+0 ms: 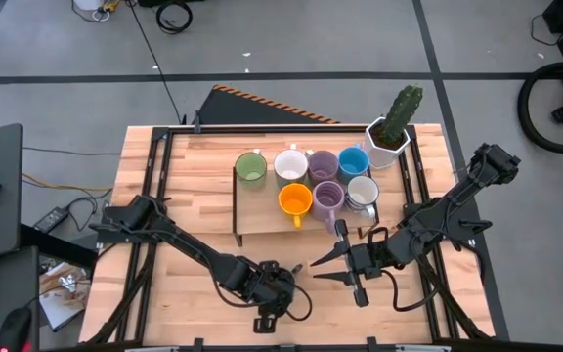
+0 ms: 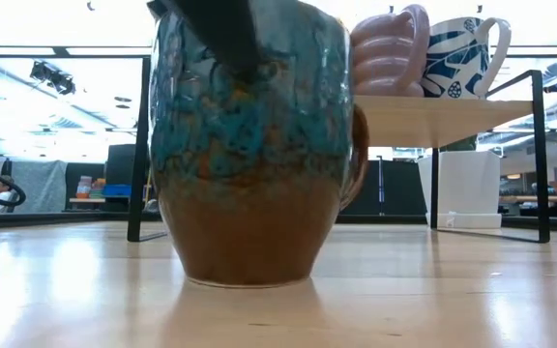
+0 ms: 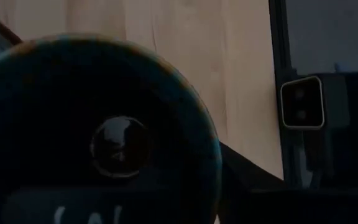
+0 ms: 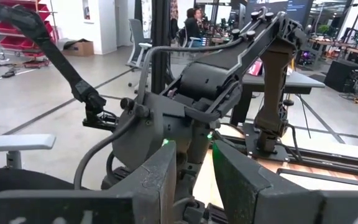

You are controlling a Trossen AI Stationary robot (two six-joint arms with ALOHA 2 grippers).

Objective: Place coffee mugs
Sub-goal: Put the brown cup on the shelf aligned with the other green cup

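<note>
A dark brown mug with teal glaze (image 2: 249, 174) stands upright on its base on the table near the near edge. My left gripper (image 1: 274, 293) is over it and hides it in the high view; the left wrist view looks down into its dark hollow (image 3: 117, 146). My right gripper (image 1: 323, 270) hovers open just to the right of it, fingers pointing toward the left arm. Several mugs sit on a raised wooden shelf (image 1: 262, 220): green (image 1: 250, 168), white (image 1: 290, 164), lavender (image 1: 323, 164), blue (image 1: 353, 161), orange (image 1: 294, 200), a second lavender (image 1: 328, 196), a second white (image 1: 362, 191). My left gripper comes at the dark brown mug from above, pointing down. One dark finger (image 2: 222, 34) lies against the outer wall at the rim (image 2: 259, 72) on the side facing the near edge; the other finger is hidden. The mug stays upright, base on the table.
A white hexagonal pot with a green cactus (image 1: 389, 137) stands at the shelf's far right corner. The shelf's black frame legs (image 2: 542, 155) rise from the table behind the mug. Bare wood lies left of the shelf and along the near edge.
</note>
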